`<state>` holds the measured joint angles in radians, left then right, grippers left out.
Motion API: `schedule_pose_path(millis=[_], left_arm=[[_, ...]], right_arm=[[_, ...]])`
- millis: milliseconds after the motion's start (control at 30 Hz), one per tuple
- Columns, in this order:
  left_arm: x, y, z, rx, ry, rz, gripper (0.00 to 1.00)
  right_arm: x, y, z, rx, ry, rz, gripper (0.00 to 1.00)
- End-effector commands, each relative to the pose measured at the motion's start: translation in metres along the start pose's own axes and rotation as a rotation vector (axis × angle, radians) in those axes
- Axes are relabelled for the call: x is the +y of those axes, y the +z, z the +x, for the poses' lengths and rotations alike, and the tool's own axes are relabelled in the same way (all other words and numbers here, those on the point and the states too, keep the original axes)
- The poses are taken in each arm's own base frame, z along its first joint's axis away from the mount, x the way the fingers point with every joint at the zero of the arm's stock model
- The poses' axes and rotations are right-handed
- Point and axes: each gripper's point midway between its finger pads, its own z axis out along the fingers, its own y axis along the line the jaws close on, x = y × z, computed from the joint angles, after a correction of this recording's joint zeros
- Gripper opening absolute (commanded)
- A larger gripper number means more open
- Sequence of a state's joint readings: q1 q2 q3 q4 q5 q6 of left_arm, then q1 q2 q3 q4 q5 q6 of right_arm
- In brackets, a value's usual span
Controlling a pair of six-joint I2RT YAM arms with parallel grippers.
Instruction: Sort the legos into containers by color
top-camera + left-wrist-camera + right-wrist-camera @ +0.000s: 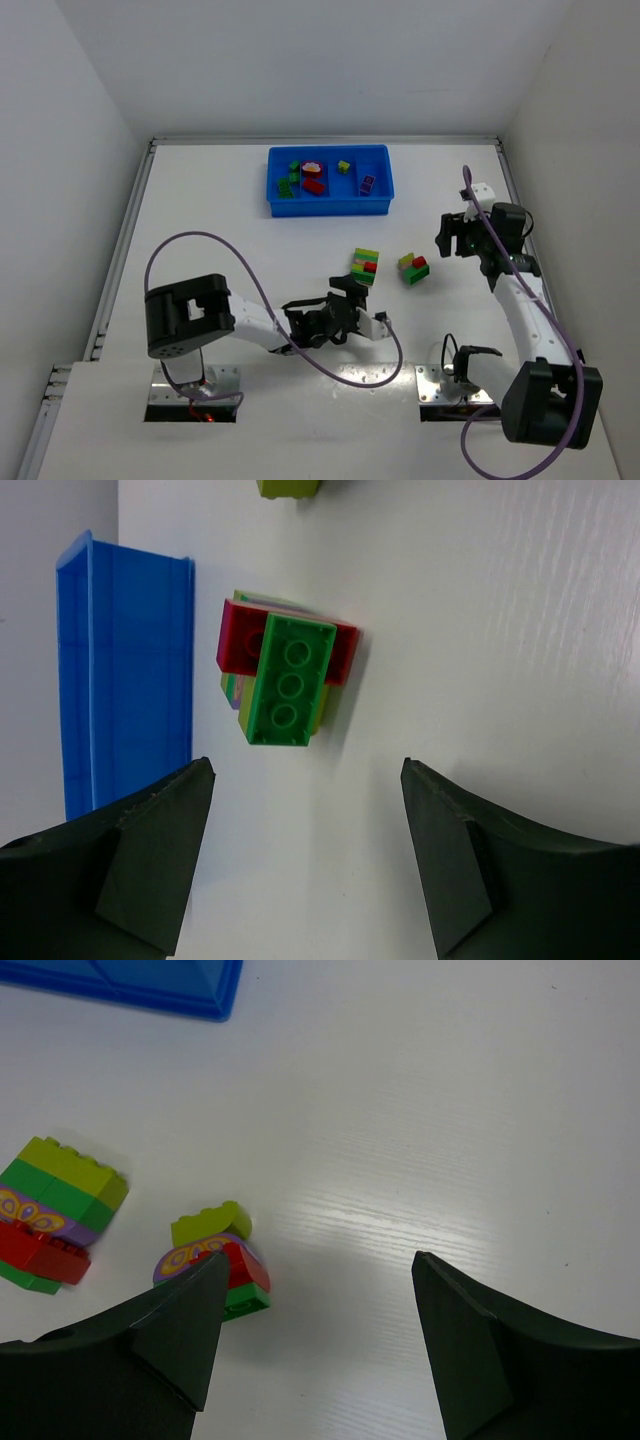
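The blue tray (379, 196) stands at the back, its containers holding green (290, 180), red (314, 185), yellow (343, 167) and purple (367, 184) legos. Two mixed clumps lie mid-table. The larger clump (365, 266) has a green brick (288, 680) in front of a red one. My left gripper (362, 302) is open just short of this clump (306, 763), with nothing between its fingers. The smaller clump (414, 269) is lime, purple, red and green (215, 1260). My right gripper (443, 238) hangs open to its right (320, 1255), its left fingertip overlapping the clump in the wrist view.
The tray's side wall (125, 680) rises left of the left gripper, and its corner (150, 985) shows at the top of the right wrist view. The larger clump (55, 1215) lies left of the smaller one. A raised rim (130, 220) borders the table.
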<state>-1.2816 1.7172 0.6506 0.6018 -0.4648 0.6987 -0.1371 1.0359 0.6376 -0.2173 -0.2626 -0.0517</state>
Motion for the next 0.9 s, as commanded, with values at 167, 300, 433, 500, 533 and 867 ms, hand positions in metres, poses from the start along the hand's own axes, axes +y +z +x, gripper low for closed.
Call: schedule_pose_path(millis=[167,300,433,500,533,867], left_arm=[[0.007,0.019,-0.018,-0.046,-0.03,-0.01,0.82],[0.021,0.031,-0.013,-0.027,-0.049,-0.03,0.82],[0.025,0.042,-0.003,0.006,-0.061,-0.015,0.82],[0.024,0.045,-0.005,-0.001,-0.062,-0.01,0.82],[0.028,0.047,-0.003,0.008,-0.065,-0.014,0.82],[0.021,0.052,-0.007,-0.007,-0.07,0.016,0.82]], right_arm=[[0.0,0.001,-0.011,-0.048,0.001,-0.015,0.74],[0.003,0.001,-0.01,-0.041,0.004,-0.025,0.74],[0.0,0.0,-0.009,-0.041,0.009,-0.018,0.74],[-0.001,0.0,-0.009,-0.041,0.0,-0.017,0.74],[-0.001,0.0,-0.009,-0.041,0.0,-0.017,0.74],[-0.001,0.004,-0.005,-0.024,-0.004,-0.021,0.74]])
